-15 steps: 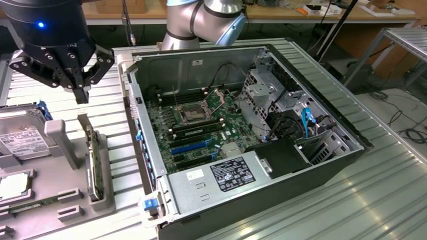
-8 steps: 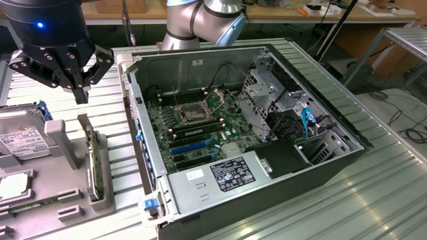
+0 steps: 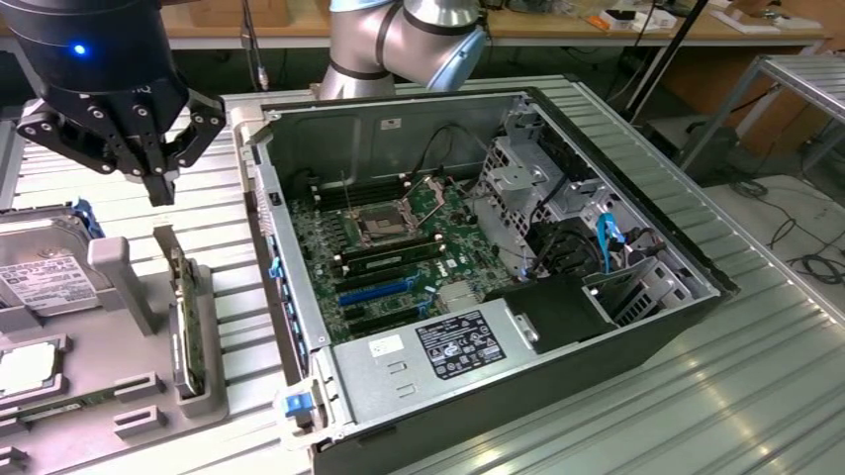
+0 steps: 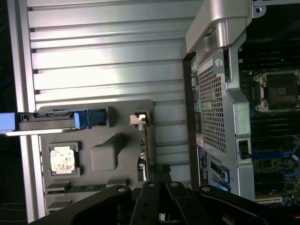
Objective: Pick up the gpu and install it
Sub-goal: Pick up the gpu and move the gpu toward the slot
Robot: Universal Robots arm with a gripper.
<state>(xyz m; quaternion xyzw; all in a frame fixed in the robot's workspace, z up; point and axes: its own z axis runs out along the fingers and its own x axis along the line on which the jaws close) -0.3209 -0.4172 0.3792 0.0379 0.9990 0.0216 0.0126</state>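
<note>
I'm seeing bright, even light overall. The ribbed metal table [image 3: 739, 396] throws soft glare right beside the computer case [image 3: 330, 129], and in the exterior view that strip nearly washes out. Deep inside the case it's pretty shadowy.

Above the card [image 3: 188, 327], upright in the gray tray [image 3: 145, 421], the way is free. A hard drive [image 3: 40, 277] stands near on the exterior view's left; the computer case wall [image 3: 264, 198] rises on the exterior view's right.
</note>
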